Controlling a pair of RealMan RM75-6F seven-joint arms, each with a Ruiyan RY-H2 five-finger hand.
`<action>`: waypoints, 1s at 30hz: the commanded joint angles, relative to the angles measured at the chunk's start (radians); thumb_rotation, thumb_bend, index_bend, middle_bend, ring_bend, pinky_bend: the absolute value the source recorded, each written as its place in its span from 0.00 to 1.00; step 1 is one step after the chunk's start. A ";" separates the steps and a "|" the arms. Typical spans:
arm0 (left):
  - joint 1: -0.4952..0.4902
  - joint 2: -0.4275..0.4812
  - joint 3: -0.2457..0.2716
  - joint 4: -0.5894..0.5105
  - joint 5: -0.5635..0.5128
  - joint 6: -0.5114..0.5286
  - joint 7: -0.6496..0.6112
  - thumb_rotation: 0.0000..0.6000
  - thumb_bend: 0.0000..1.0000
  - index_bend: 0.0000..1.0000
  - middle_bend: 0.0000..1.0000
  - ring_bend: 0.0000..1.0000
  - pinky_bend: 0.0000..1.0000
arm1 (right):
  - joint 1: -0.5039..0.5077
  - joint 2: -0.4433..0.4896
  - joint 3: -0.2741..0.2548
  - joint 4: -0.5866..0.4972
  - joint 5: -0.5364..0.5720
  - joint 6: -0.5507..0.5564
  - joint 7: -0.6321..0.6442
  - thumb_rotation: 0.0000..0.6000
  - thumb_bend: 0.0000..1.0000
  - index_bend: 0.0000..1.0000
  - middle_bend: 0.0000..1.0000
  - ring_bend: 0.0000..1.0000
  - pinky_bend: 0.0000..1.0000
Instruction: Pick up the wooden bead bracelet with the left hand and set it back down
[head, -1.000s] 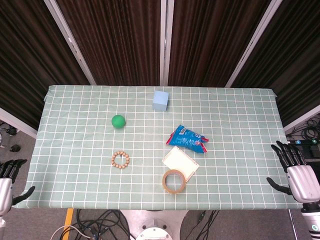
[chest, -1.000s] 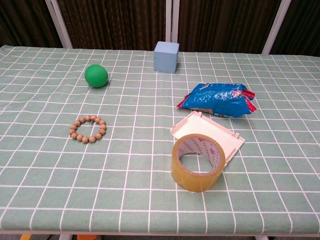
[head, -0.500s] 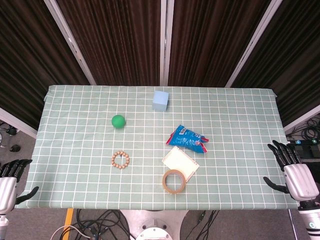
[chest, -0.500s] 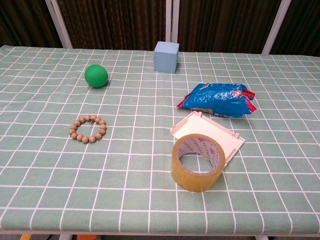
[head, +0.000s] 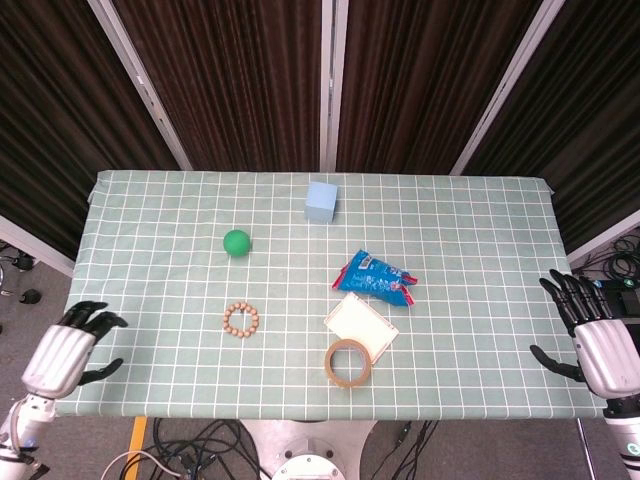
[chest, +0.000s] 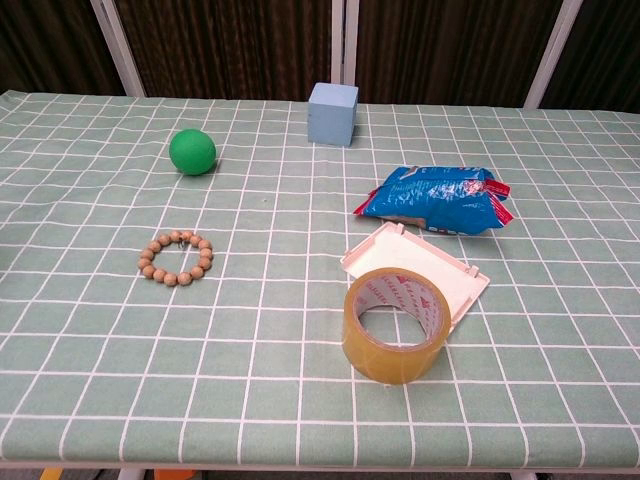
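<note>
The wooden bead bracelet (head: 240, 320) (chest: 176, 257) lies flat on the green checked tablecloth, left of centre and toward the front. My left hand (head: 66, 357) hovers at the table's front-left edge, well to the left of the bracelet, fingers apart and holding nothing. My right hand (head: 598, 345) stays off the table's right edge, fingers spread and empty. Neither hand appears in the chest view.
A green ball (head: 236, 242) sits behind the bracelet. A light blue cube (head: 321, 201) stands at the back centre. A blue snack bag (head: 376, 277), a white lid (head: 360, 324) and a tape roll (head: 348, 362) cluster right of the bracelet.
My left hand has moved rightward from beyond the front-left corner to the table's left edge. The right hand shifted only slightly. No object has moved.
</note>
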 joint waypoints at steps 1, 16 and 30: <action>-0.131 -0.050 -0.007 0.077 0.108 -0.116 -0.036 1.00 0.18 0.43 0.41 0.24 0.22 | -0.002 0.002 -0.001 -0.004 0.003 -0.003 0.005 1.00 0.11 0.00 0.00 0.00 0.00; -0.365 -0.281 -0.037 0.264 0.126 -0.352 0.048 1.00 0.18 0.41 0.41 0.24 0.22 | -0.013 0.000 -0.009 0.004 0.016 -0.011 0.024 1.00 0.11 0.00 0.00 0.00 0.00; -0.417 -0.405 -0.023 0.359 0.091 -0.405 0.250 1.00 0.18 0.42 0.43 0.12 0.14 | -0.007 -0.007 -0.002 0.011 0.035 -0.032 0.028 1.00 0.11 0.00 0.00 0.00 0.00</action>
